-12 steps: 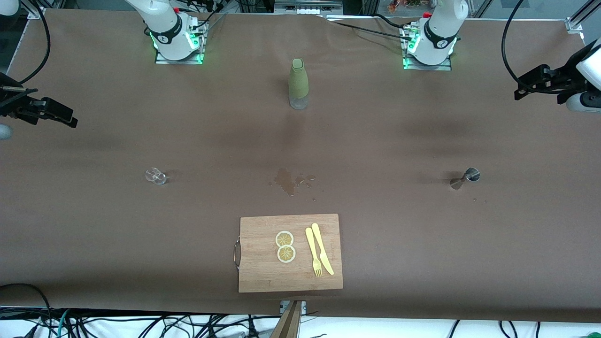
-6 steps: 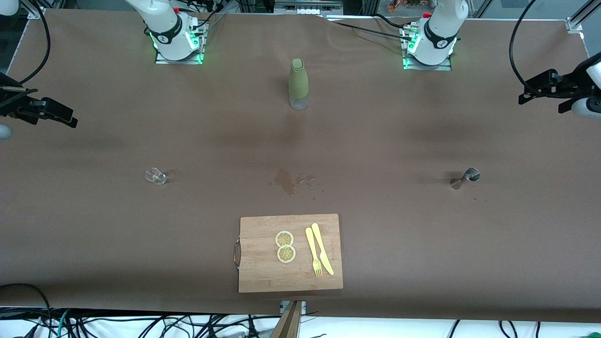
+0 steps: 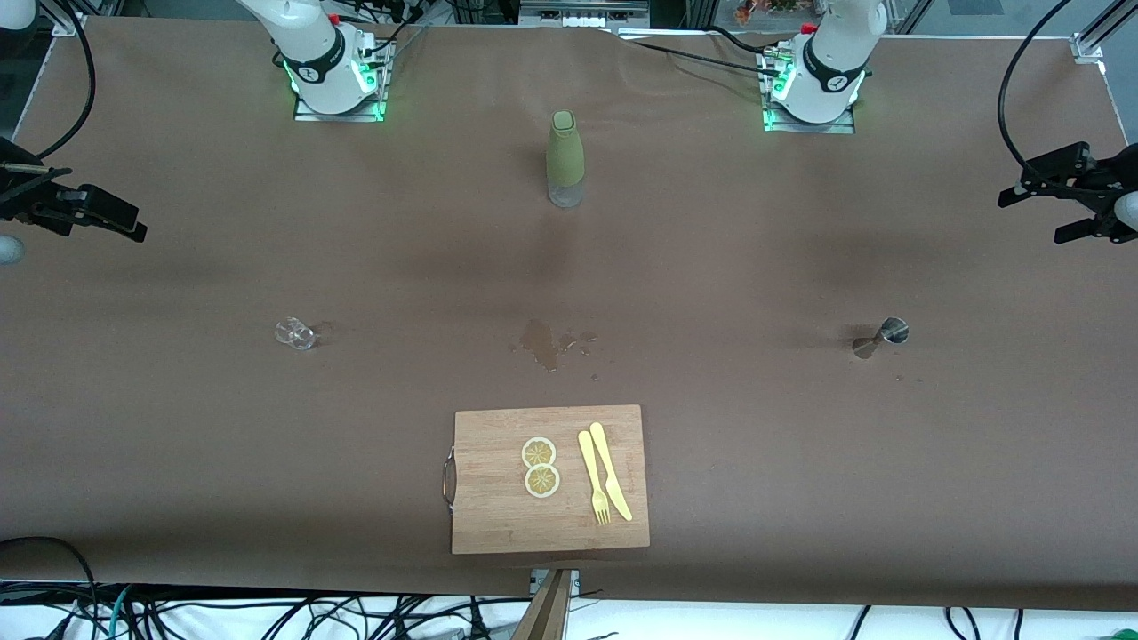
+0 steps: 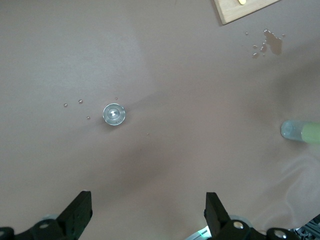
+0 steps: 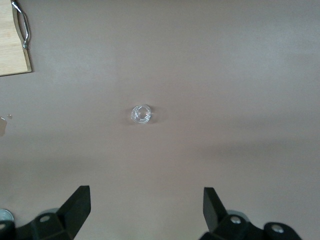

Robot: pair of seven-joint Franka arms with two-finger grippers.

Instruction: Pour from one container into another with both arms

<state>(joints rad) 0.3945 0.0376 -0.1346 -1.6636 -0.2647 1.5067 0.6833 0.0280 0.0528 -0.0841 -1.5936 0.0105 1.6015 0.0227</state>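
A small clear glass (image 3: 294, 333) stands on the brown table toward the right arm's end, and it shows in the right wrist view as a clear glass (image 5: 141, 114). A metal jigger (image 3: 882, 335) stands toward the left arm's end, seen from above as a jigger (image 4: 114, 114) in the left wrist view. My left gripper (image 3: 1031, 219) hangs open and empty over the table's edge at its own end, its fingers wide apart round bare table (image 4: 147, 215). My right gripper (image 3: 133, 227) waits open and empty at the other end, likewise over bare table (image 5: 145, 205).
A green-sleeved bottle (image 3: 564, 158) stands upright between the two arm bases. A wet spill (image 3: 547, 342) marks the table's middle. Nearer the camera lies a wooden cutting board (image 3: 498, 516) with two lemon slices (image 3: 540, 467), a yellow fork and a knife (image 3: 605, 484).
My left gripper has come lower and shifted a little toward the camera. The right arm, glass, jigger and bottle have not moved.
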